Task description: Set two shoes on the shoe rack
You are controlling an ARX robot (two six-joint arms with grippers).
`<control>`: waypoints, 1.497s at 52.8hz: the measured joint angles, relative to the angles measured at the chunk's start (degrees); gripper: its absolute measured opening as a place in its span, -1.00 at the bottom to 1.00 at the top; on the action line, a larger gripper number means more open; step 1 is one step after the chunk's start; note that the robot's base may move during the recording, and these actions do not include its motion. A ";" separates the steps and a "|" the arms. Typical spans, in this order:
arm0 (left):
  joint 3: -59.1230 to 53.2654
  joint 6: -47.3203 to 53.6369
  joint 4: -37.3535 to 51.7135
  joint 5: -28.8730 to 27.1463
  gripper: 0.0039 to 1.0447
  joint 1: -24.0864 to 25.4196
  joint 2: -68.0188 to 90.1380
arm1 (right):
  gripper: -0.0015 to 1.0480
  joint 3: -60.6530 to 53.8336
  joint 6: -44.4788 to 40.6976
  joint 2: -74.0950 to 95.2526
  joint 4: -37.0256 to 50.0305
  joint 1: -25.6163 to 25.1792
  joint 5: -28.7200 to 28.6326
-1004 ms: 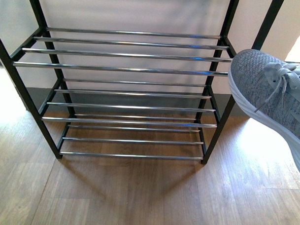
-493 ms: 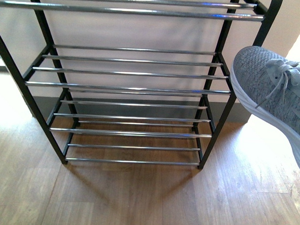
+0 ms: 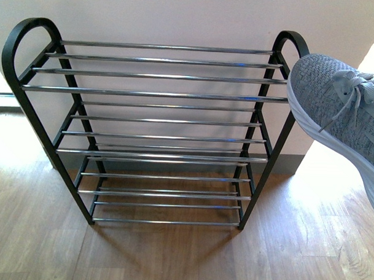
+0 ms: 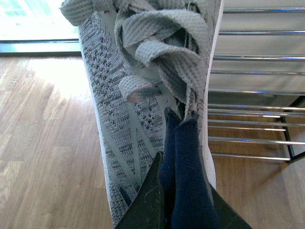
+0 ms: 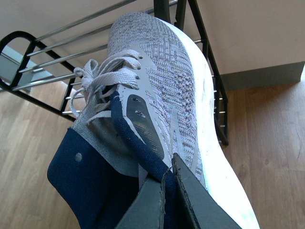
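Note:
The shoe rack [image 3: 28,104] stands on the floor against the wall, with a black frame and chrome bars, and nothing lies on its tiers. One grey sneaker [image 3: 336,102] hangs in the air at the rack's right end, toe near the top corner post. My right gripper [image 5: 169,181] is shut on that grey sneaker [image 5: 162,71] at its navy collar. My left gripper [image 4: 183,191] is shut on the navy lining of the other grey sneaker [image 4: 119,109], with the rack's bars [image 4: 257,90] beside it. Neither arm shows in the front view.
Wood-plank floor [image 3: 170,256] spreads in front of the rack. A pale wall [image 3: 179,17] with a grey skirting board [image 3: 284,163] runs behind it. Bright light falls on the floor to the right [image 3: 333,182].
The front view has drawn back and risen, so the whole rack with its rounded top ends now shows. The sneaker at the right edge stays at much the same place.

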 joint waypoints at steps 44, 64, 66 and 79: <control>0.00 0.00 0.00 0.02 -0.96 0.00 0.00 | -0.98 25.05 12.90 13.57 4.22 25.16 26.12; 0.00 0.00 0.00 0.02 -0.96 0.00 0.00 | -0.98 34.73 19.65 27.04 0.90 30.38 34.45; 0.00 0.00 0.00 0.02 -0.96 0.00 0.00 | -0.98 35.28 20.09 28.09 0.85 30.47 34.95; 0.00 0.00 0.00 0.02 -0.96 0.00 0.00 | -0.98 40.57 22.38 35.50 0.24 30.99 38.38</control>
